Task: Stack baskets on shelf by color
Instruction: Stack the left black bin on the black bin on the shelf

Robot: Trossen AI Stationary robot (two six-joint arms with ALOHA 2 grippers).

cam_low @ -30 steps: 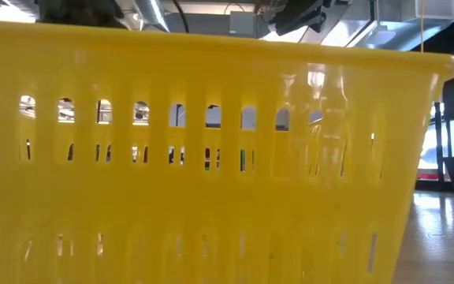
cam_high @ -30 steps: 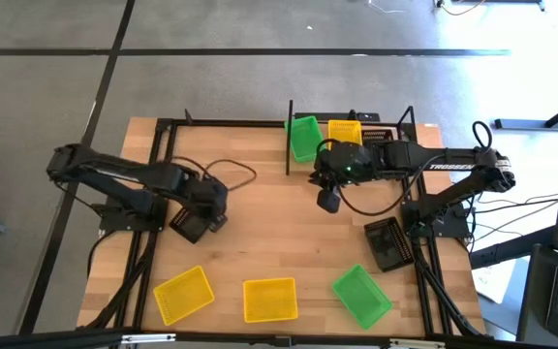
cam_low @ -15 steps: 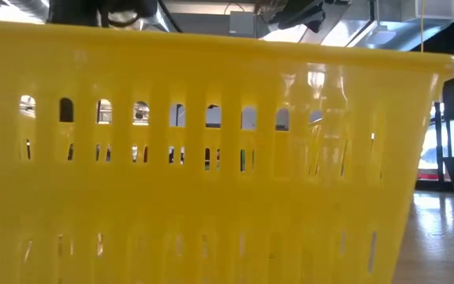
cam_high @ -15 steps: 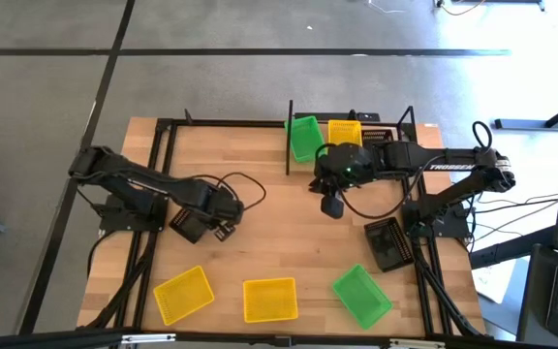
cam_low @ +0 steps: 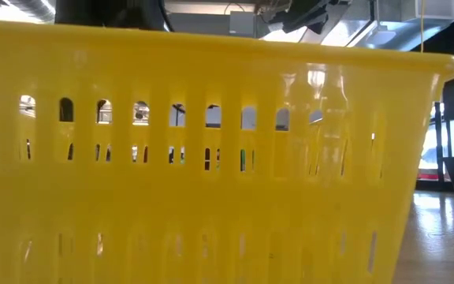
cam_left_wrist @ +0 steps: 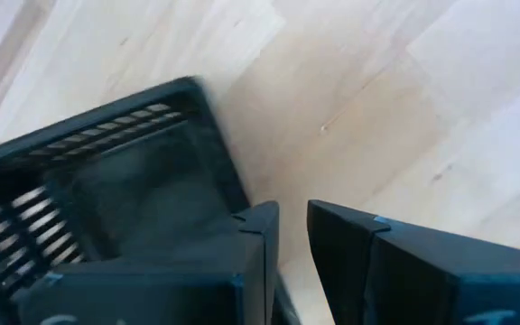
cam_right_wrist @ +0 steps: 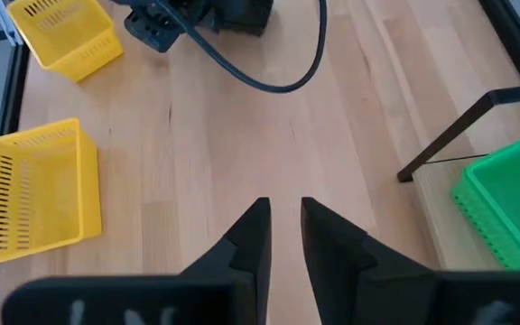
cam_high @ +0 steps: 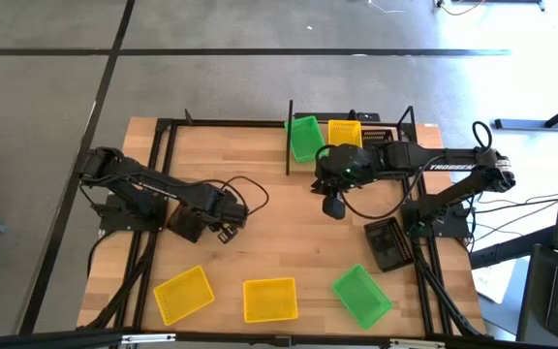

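The shelf stands at the table's far right and bears a green basket and a yellow basket. A black basket lies flat on the left of the table. My left gripper is just right of it, open by a narrow gap, beside the basket's corner. I cannot tell whether one finger touches the wall. My right gripper hangs over bare wood near the shelf, open by a narrow gap and holding nothing. Another black basket lies at the right edge.
Along the near edge lie two yellow baskets and a green one. The middle yellow basket's wall fills the low view. A black cable loops by the left gripper. Bare wood lies in the table's middle.
My left arm has stretched out, and its gripper has moved toward the table's right and a little toward the near edge, past the black basket's far side to its right corner. The baskets have stayed where they were.
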